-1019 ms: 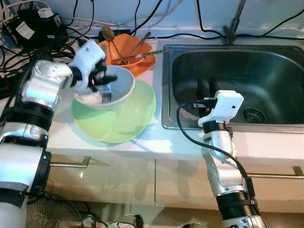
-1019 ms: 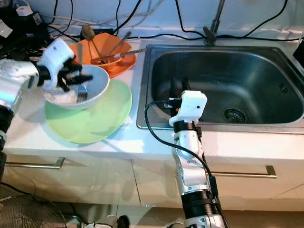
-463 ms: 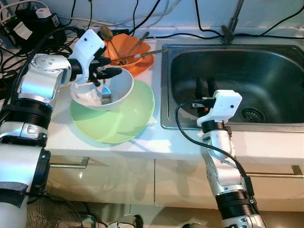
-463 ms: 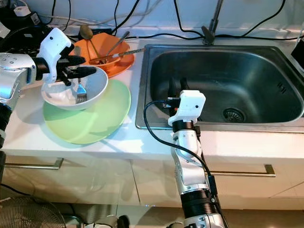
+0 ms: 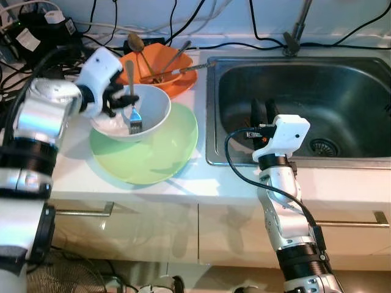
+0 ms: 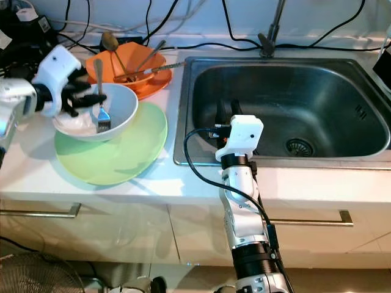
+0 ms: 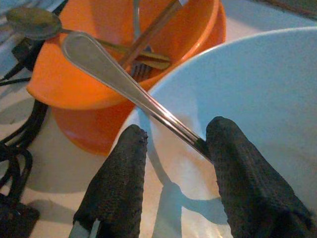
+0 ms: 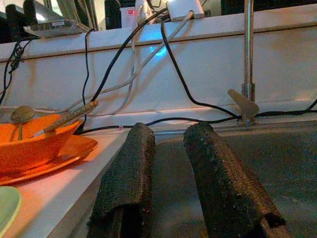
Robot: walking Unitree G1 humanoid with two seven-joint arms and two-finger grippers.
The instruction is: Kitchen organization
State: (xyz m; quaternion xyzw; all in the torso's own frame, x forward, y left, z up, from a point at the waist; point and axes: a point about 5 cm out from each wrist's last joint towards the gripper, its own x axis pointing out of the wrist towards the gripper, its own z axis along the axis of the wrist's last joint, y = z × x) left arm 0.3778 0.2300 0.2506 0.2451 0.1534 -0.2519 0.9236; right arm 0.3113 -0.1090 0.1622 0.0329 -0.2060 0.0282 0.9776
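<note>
Left wrist view: fork (image 7: 124,82) tines hidden behind gripper (image 7: 171,163).

I see a white bowl (image 5: 142,113) on a pale green plate (image 5: 153,152), an orange bowl (image 5: 168,64) behind, and a steel-grey sink (image 5: 305,104).

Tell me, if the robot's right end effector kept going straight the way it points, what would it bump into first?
Probably the sink's back wall, near the faucet post. The right end effector hangs over the basin, pointing backward; depth is hard to judge.
</note>
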